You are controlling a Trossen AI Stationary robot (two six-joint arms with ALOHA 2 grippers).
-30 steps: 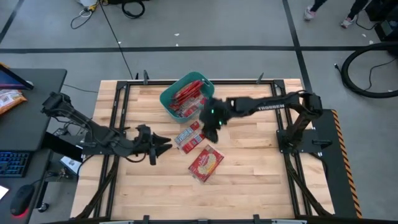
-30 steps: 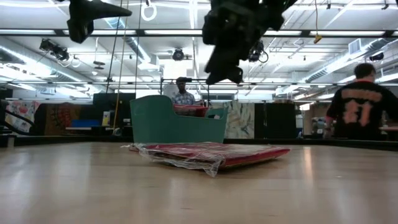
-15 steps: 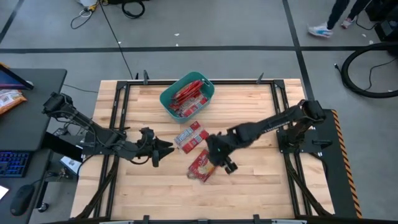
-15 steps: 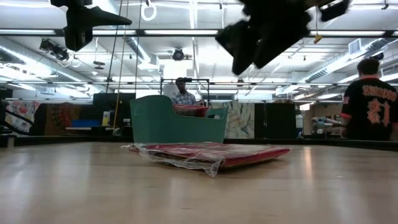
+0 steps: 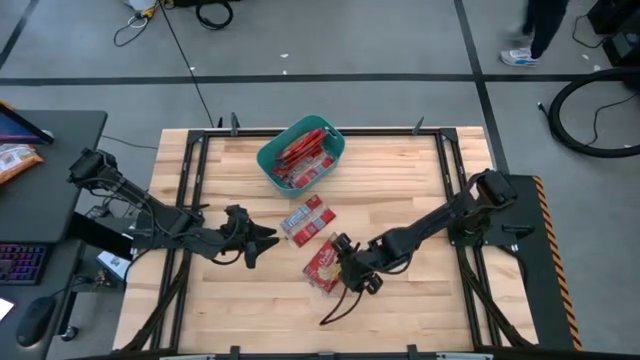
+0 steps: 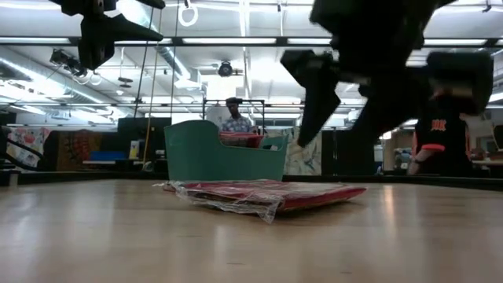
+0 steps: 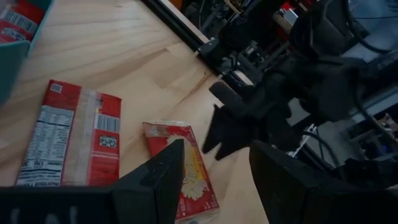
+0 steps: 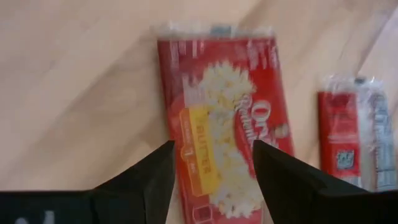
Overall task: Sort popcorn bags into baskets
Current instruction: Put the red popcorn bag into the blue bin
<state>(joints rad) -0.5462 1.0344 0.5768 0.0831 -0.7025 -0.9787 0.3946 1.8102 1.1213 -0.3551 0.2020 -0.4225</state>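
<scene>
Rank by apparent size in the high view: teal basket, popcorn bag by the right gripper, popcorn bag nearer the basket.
1. teal basket, clearly largest.
2-3. popcorn bag by the right gripper and popcorn bag nearer the basket look alike; no ranking.

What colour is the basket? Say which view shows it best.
Teal; the basket shows best in the high view.

Two popcorn bags lie loose on the table as the right gripper hangs over the nearer one.

The basket (image 5: 300, 153) stands near the table's (image 5: 420, 310) far edge with several bags inside. In front of it lies one popcorn bag (image 5: 306, 218), and the second bag (image 5: 325, 265) lies just beyond that, nearer the front edge. The right gripper (image 5: 347, 268), fingers apart, is directly above the second bag. The left gripper (image 5: 262, 238), fingers apart, waits left of both bags.
</scene>
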